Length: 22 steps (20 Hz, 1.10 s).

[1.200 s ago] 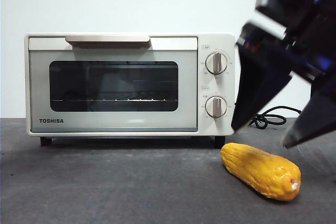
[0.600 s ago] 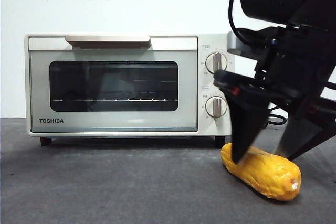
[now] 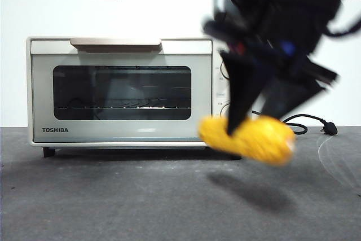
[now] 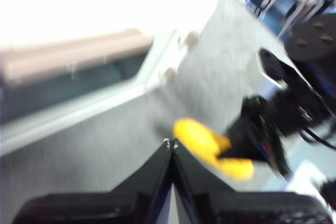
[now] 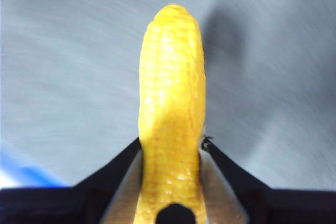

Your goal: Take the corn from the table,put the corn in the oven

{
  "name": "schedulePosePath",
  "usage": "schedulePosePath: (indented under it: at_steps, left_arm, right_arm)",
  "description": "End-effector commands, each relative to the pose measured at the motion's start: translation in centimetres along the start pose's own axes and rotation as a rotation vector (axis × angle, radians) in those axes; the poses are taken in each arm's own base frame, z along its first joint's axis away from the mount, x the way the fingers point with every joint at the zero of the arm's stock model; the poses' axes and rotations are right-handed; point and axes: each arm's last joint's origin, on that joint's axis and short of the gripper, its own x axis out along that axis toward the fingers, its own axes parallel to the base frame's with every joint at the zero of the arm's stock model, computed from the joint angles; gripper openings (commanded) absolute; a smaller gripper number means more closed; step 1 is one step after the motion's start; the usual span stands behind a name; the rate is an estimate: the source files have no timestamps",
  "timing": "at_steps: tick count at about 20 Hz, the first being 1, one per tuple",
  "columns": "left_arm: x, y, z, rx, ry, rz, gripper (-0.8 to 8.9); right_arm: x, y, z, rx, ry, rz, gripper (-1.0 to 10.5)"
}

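Right claw [image 3: 256, 122] clenched on corn [image 3: 248, 137], cob held lengthwise between jaws, clear of desk [image 3: 113, 196], shadow beneath. Corn hangs in front of oven [image 3: 138, 91], near knob side. Carry step in hand. Oven door looks closed, handle [image 3: 115, 43] untouched. Left claw [image 4: 171, 145] pinched together, empty, hanging above desk. Next, judging: door needs pulling down before corn goes in.

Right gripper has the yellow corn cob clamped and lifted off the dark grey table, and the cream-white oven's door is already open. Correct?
One thing is wrong: the cream-white TOSHIBA toaster oven has its dark glass door shut, as the front view shows. The rest holds: the right gripper is clamped on the glossy yellow corn cob, which hangs above the dark grey table with its shadow beneath.
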Motion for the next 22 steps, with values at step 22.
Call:
schedulePosePath:
  at_steps: [22]
  left_arm:
    - [7.5,4.9,2.1,0.104,-0.121,0.293,-0.05]
  right_arm:
    - [-19.0,5.4,-3.4,-0.206,-0.574,0.147,-0.1]
